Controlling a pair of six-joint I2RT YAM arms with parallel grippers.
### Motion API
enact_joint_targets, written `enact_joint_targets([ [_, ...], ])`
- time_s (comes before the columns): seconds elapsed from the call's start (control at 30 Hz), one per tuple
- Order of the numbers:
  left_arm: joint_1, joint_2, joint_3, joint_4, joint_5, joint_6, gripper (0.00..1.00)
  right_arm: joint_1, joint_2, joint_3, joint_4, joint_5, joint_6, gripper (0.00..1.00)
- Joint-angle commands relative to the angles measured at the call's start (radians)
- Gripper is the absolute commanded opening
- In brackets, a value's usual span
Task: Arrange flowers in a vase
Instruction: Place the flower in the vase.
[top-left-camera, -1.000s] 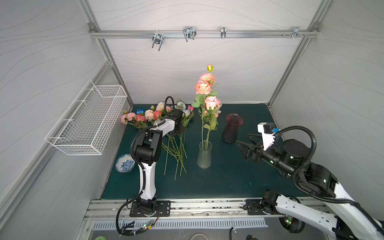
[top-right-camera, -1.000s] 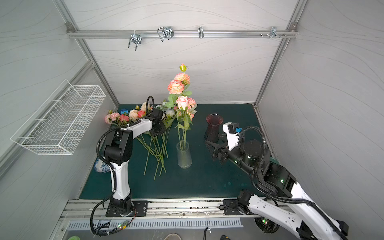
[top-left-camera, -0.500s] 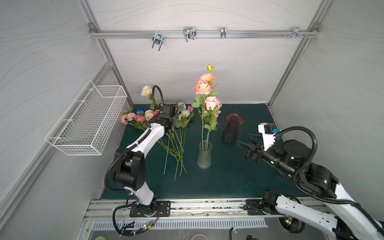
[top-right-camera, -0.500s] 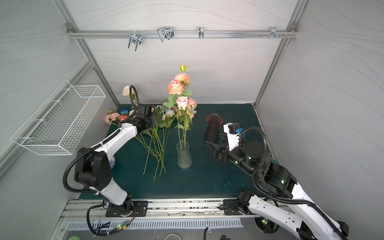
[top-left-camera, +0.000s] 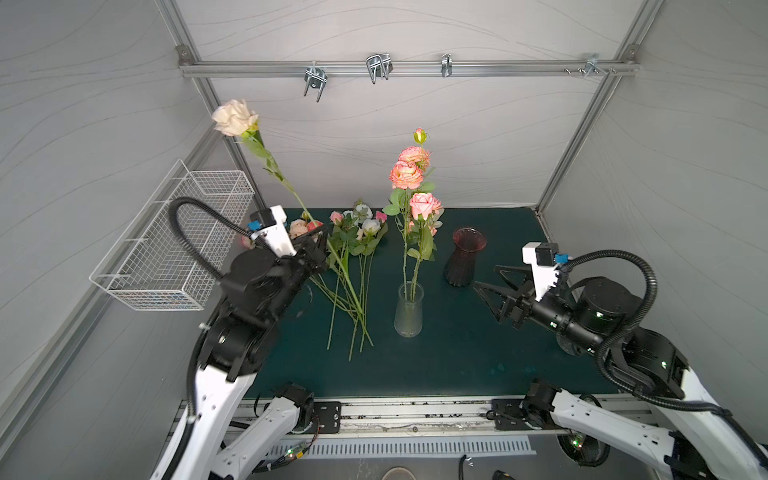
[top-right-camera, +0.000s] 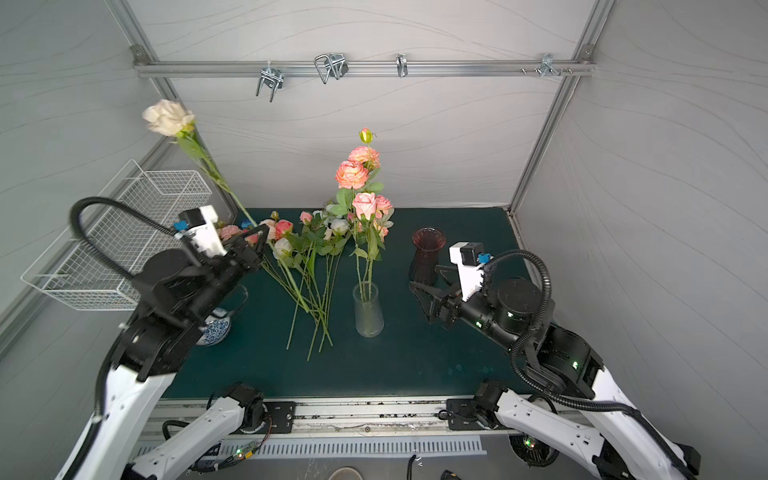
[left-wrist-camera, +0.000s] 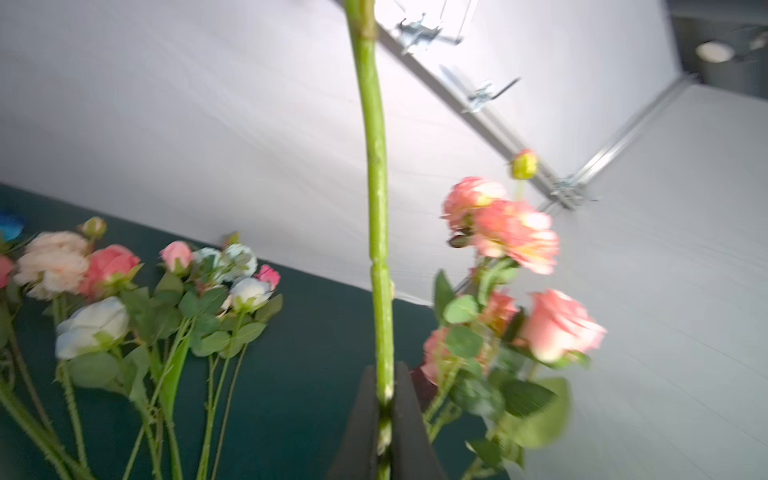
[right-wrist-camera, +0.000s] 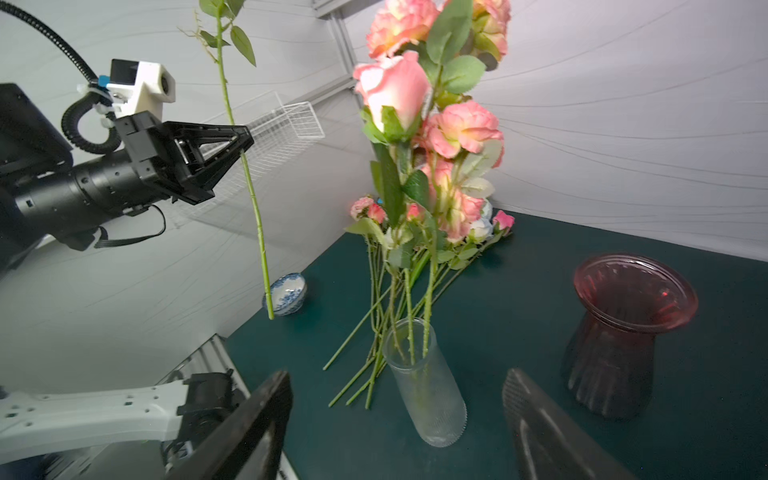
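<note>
My left gripper (top-left-camera: 322, 245) (top-right-camera: 262, 239) (left-wrist-camera: 384, 399) is shut on the green stem (left-wrist-camera: 376, 187) (right-wrist-camera: 249, 187) of a cream-white rose (top-left-camera: 235, 117) (top-right-camera: 168, 117). The rose is held high at the left, its bloom tilted toward the left wall, its cut end hanging free above the mat. A clear glass vase (top-left-camera: 409, 311) (top-right-camera: 368, 311) (right-wrist-camera: 424, 386) stands mid-mat with pink flowers (top-left-camera: 405, 174) (top-right-camera: 351, 174) (right-wrist-camera: 395, 83) upright in it. More flowers (top-left-camera: 357, 232) (top-right-camera: 316, 241) (left-wrist-camera: 104, 266) lie in a pile behind and left of it. My right gripper (top-left-camera: 486, 277) (top-right-camera: 424, 276) (right-wrist-camera: 397, 374) hovers open to the vase's right, holding nothing.
A dark red vase (top-left-camera: 465, 257) (top-right-camera: 426, 253) (right-wrist-camera: 623, 332) stands behind and right of the clear one. A blue-and-white bowl (top-right-camera: 214, 328) (right-wrist-camera: 286, 293) sits at the mat's left edge under my left arm. A wire basket (top-left-camera: 178, 241) (top-right-camera: 116, 249) hangs on the left wall.
My left arm has lifted the white rose out of the pile and drawn back toward the front left, raising the bloom high. The right arm has barely moved.
</note>
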Motion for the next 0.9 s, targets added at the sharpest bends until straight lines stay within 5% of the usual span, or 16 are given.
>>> enact_joint_targets([
  [0.0, 0.0, -0.056, -0.008, -0.005, 0.289, 0.042, 0.0, -0.001, 0.073, 0.079, 0.007, -0.187, -0.005, 0.82],
  [0.17, 0.0, -0.114, -0.028, 0.107, 0.704, 0.009, 0.0, 0.063, 0.204, 0.195, 0.069, -0.332, 0.018, 0.84],
  [0.37, 0.0, -0.15, -0.035, 0.233, 1.005, -0.093, 0.0, 0.205, 0.36, 0.362, 0.113, -0.363, 0.007, 0.85],
  [0.53, -0.001, -0.169, -0.074, 0.332, 1.103, -0.177, 0.0, 0.236, 0.456, 0.435, 0.175, -0.41, 0.036, 0.82],
  [0.87, -0.018, -0.175, -0.133, 0.358, 1.115, -0.184, 0.0, 0.289, 0.642, 0.582, 0.247, -0.522, 0.078, 0.81],
])
